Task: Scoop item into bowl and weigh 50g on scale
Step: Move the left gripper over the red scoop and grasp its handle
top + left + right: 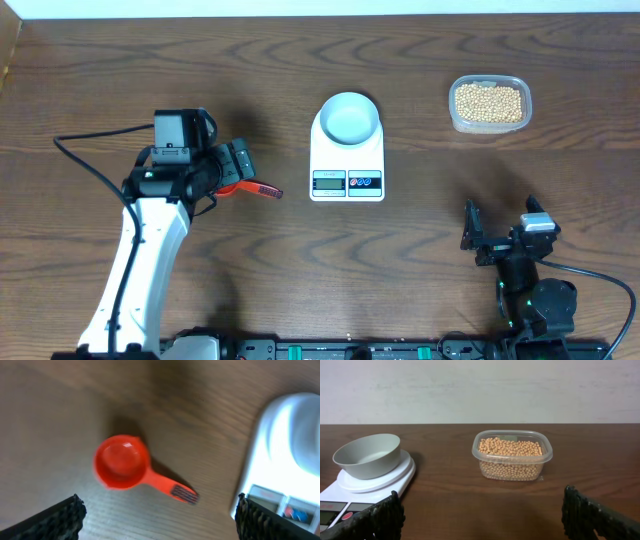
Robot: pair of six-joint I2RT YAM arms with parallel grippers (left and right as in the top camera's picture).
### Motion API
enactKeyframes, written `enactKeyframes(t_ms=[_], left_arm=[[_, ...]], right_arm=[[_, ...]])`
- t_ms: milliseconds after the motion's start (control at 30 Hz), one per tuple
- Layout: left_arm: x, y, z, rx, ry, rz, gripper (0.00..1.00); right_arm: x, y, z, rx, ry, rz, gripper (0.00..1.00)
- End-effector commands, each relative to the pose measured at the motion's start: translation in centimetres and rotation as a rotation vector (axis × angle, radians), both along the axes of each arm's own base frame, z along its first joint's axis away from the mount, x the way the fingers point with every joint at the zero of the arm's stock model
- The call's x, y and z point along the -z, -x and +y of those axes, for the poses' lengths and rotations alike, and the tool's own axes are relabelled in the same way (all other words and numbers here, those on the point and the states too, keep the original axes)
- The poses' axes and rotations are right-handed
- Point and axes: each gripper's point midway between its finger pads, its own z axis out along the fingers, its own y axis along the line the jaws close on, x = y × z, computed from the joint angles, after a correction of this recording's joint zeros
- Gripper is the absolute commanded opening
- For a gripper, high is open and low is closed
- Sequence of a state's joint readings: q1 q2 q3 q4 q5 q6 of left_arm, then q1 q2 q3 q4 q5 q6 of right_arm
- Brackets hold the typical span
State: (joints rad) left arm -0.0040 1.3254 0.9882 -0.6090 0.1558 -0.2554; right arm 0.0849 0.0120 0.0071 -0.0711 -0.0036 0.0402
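Right wrist view: beans [510, 447] fill the tub [512, 463]; bowl [368, 455] apparently empty.

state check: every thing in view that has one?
bowl: empty, on scale
scale: carrying bowl, display unreadable
tub: lidless, holds beans
beans: all in tub
scoop: empty, lying on table
left hand: open, over scoop
right hand: open, empty
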Motion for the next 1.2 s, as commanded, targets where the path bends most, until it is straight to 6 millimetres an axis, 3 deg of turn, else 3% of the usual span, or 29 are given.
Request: enactKeyframes(t_ms=[0,167,433,767,900,1033,1167], left_arm=[[0.9,-0.2,3.2,-0.309,-0.044,0.048,0.98],[3.1,-0.2,3.8,-0.469,-0.009,0.11,0.98],[6.1,-1.2,3.8,-0.484,-0.014,0.164,0.98],[7.0,-1.2,4.4,-0.609,0.011,0.169,0.99],[7.6,-0.8,4.4,-0.63,0.015,0.184,0.94],[8.7,0.3,4.9,-0.722,0.012,0.204,0.82],[9.5,1.0,5.1,-0.755,0.01,0.223,0.79]], right_arm=[[0.1,0.0,0.2,-0.008,0.012,0.0,0.99],[0.1,0.0,0.2,-0.008,0.012,0.0,0.99],[0.1,0.0,0.2,-0.008,0.012,0.0,0.99],[0.1,0.0,0.2,-0.008,0.012,0.0,0.99],[0.1,0.0,0.2,-0.008,0.012,0.0,0.99],[0.1,0.0,0.2,-0.008,0.012,0.0,0.99],[0.1,0.0,0.2,-0.008,0.012,0.0,0.99]])
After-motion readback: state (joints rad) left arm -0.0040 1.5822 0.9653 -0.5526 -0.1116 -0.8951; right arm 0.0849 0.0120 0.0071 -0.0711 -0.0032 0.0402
